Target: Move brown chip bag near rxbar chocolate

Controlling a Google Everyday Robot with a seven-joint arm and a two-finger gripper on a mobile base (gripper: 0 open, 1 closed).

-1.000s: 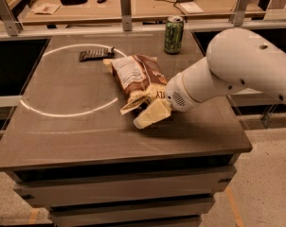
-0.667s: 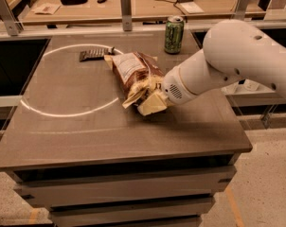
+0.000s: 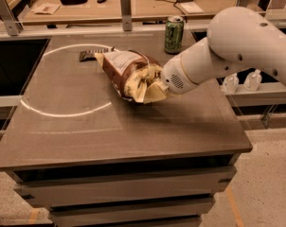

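The brown chip bag [image 3: 125,69], crinkled with a white label panel and a cream-yellow end, lies tilted at the table's centre back. Its far tip almost touches the rxbar chocolate [image 3: 91,55], a small flat dark bar at the back left. My gripper [image 3: 153,87] comes in from the right on the white arm and is shut on the bag's near cream-yellow end. The bag hides most of the fingers.
A green can [image 3: 174,34] stands upright at the back of the grey table [image 3: 133,131], just right of the bag. A white arc of light [image 3: 62,111] crosses the table's left half. A wooden bench [image 3: 133,6] with small items is behind.
My gripper has moved left and toward the back with the bag in it. The bag's far tip now reaches next to the rxbar.
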